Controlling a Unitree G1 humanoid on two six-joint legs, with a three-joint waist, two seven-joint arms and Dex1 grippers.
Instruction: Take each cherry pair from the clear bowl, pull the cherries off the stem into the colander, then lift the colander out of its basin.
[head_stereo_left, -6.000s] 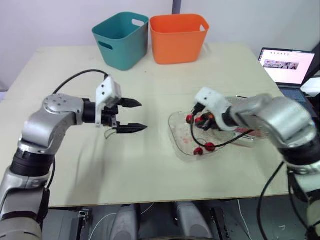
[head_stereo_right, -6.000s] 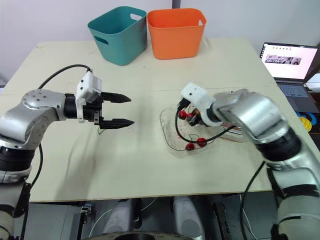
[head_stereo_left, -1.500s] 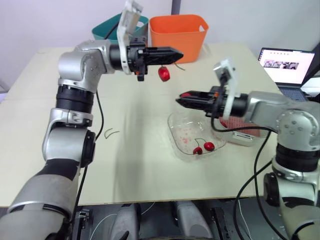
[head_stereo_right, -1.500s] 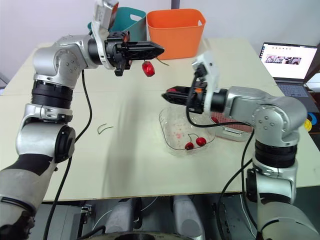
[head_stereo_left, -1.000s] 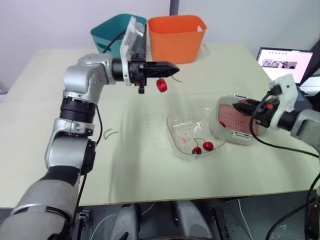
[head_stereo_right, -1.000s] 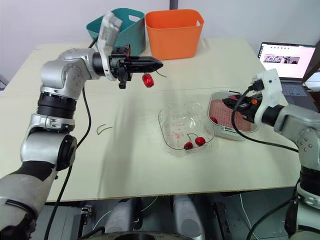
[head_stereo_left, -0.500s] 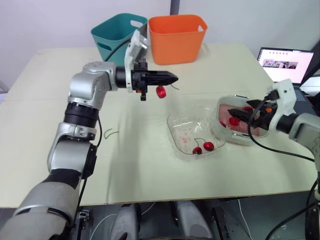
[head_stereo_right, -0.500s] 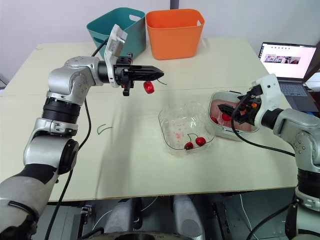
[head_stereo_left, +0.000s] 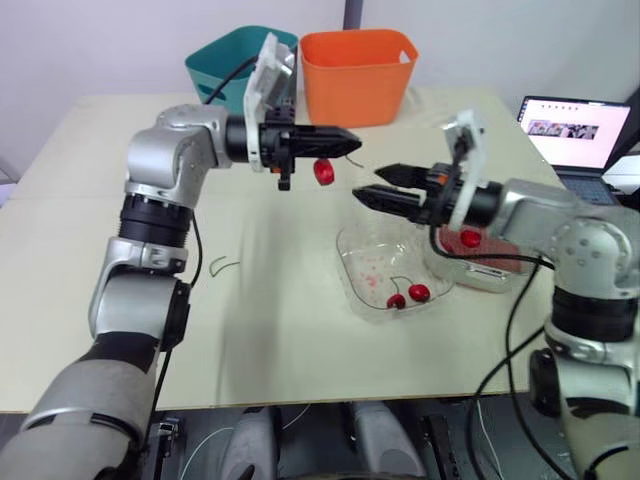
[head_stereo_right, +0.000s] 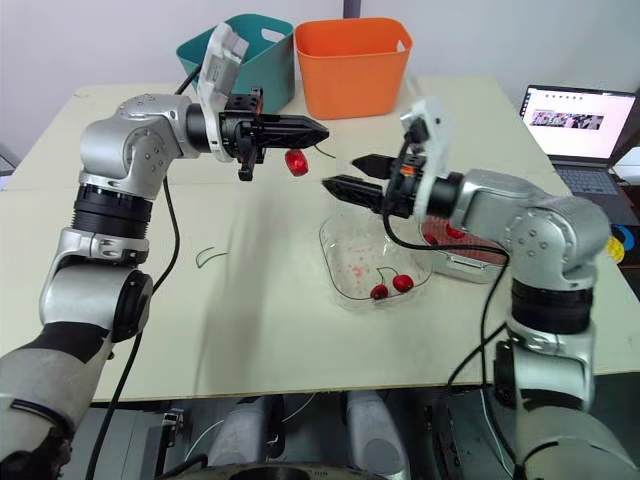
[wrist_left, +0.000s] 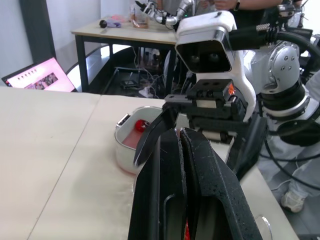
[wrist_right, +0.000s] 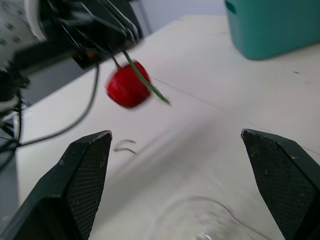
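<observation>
The left fingers are pressed together on a stem, high over the surface, and one cherry hangs from it. The right fingers are wide apart and hold nothing; they point at this cherry from just beside it. Below them, the bowl has one pair in it. At least one red fruit lies in the colander. I judge the plucking partly done and the lifting already done.

Head stereo pair high, downward over the table — wrist cameras close, facing each other.
</observation>
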